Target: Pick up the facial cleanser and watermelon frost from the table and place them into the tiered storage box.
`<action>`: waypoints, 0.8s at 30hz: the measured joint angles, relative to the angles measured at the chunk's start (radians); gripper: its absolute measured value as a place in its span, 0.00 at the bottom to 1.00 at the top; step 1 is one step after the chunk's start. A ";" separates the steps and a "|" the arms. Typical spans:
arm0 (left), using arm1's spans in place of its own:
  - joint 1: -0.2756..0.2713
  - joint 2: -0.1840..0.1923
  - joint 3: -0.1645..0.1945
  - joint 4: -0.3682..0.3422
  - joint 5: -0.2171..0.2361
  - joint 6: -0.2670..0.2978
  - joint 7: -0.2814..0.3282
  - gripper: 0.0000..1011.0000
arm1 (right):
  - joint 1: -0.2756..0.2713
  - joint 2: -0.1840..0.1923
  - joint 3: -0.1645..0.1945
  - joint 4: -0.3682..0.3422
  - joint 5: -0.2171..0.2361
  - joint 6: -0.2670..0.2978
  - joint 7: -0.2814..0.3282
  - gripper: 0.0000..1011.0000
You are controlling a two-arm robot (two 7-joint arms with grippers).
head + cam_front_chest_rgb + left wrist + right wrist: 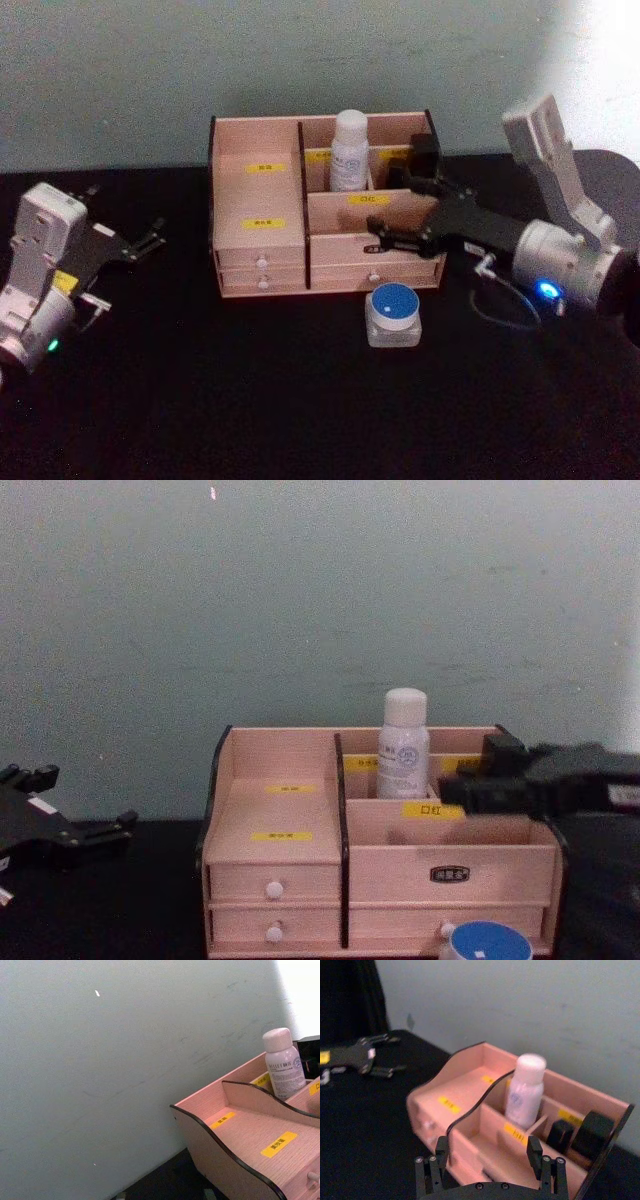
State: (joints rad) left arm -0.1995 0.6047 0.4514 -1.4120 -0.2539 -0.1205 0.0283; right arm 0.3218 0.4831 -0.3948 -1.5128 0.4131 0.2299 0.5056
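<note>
My right gripper (pixel 487 1146), jaws apart and empty, over the light wooden tiered storage box (pixel 260 255); white bottle (pixel 350 150) upright in its rear compartment; left gripper (pixel 125 215) parked, jaws apart.

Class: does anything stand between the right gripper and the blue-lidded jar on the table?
Nothing visible does. The right gripper, open, hovers over the tiered storage box's front right compartment; the blue-lidded jar stands before the drawers.

Right gripper (pixel 386 208) reaches forward, fingers apart; left gripper (pixel 126 214) parked, fingers apart.
</note>
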 joint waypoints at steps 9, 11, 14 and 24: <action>0.000 0.000 0.000 0.000 0.000 0.000 0.000 0.99 | -0.084 0.085 -0.014 -0.043 0.019 -0.026 0.034 0.99; 0.000 0.000 0.000 0.000 0.000 0.000 0.000 0.99 | -0.100 0.102 -0.019 -0.045 0.023 -0.030 0.036 0.99; 0.000 0.000 0.000 0.000 0.000 0.000 0.000 0.99 | -0.116 0.118 -0.023 -0.046 0.028 -0.033 0.038 0.99; 0.000 0.000 0.000 0.000 0.000 0.000 0.000 0.99 | -0.140 0.152 -0.048 -0.046 0.035 -0.042 0.060 0.99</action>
State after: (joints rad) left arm -0.1995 0.6047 0.4514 -1.4119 -0.2540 -0.1205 0.0283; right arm 0.1814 0.6355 -0.4430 -1.5584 0.4485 0.1883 0.5659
